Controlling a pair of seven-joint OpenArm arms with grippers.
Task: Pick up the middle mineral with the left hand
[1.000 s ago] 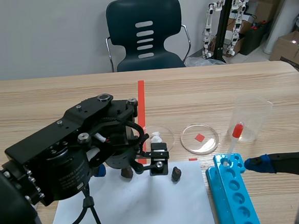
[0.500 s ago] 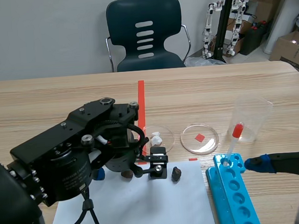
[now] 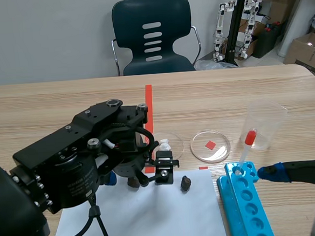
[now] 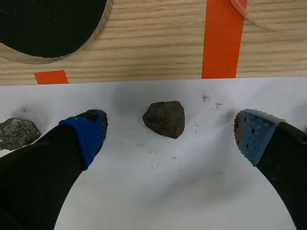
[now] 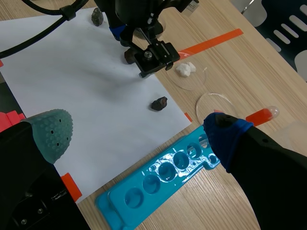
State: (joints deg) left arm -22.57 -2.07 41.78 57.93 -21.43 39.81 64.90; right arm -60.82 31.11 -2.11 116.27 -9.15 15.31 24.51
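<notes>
The middle mineral (image 4: 164, 119), a brown rock, lies on the white paper (image 4: 168, 191), with a fingertip on each side and not touching it. My left gripper (image 4: 170, 134) hangs open just above it. In the scene view the left arm's bulk covers only the top edge of this rock (image 3: 133, 181). A grey mineral (image 4: 17, 133) lies outside one blue pad, and a third dark mineral (image 3: 186, 183) sits further right on the paper. My right gripper (image 5: 139, 132) is open and holds nothing, raised at the table's right beside the blue rack (image 3: 244, 203).
Beyond the paper are a petri dish with a white lump (image 3: 167, 144), a second dish over a red mark (image 3: 210, 145) and a black-bottomed dish (image 4: 48, 26). A red-tipped dropper (image 3: 246, 144) stands in the rack, and a clear beaker (image 3: 266, 122) stands behind it.
The left arm has shifted only slightly over the paper. The minerals and the right arm have not moved.
</notes>
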